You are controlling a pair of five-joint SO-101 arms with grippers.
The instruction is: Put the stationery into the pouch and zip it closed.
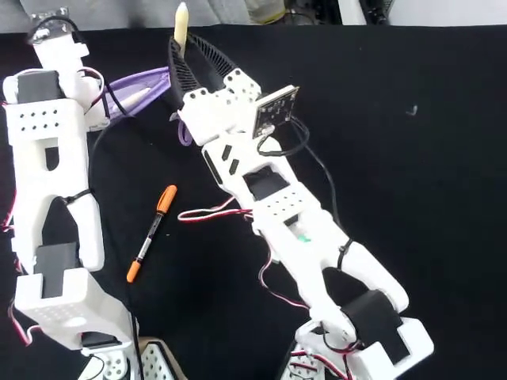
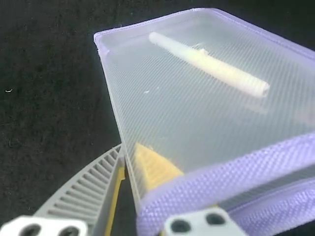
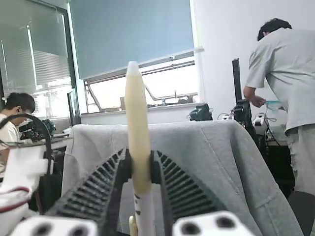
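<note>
Black table (image 1: 412, 198), window (image 3: 162, 83) behind. Right gripper (image 3: 140, 160) pinching cream pen (image 3: 137, 113); left gripper (image 2: 147, 196) clamping pouch (image 2: 162, 123), white pen (image 2: 211, 64) inside.

The left arm (image 1: 47, 166) is stretching long and straight away from its base, and the left gripper (image 2: 140, 196) is pinching the edge of the pouch (image 2: 167, 123) between its jaws. The right arm (image 1: 293, 226) is reaching on a slant from the near right toward the far middle, with the right gripper (image 3: 140, 164) pointing up. Its jaws are squeezing a pen (image 3: 137, 113) that is standing straight up.
</note>
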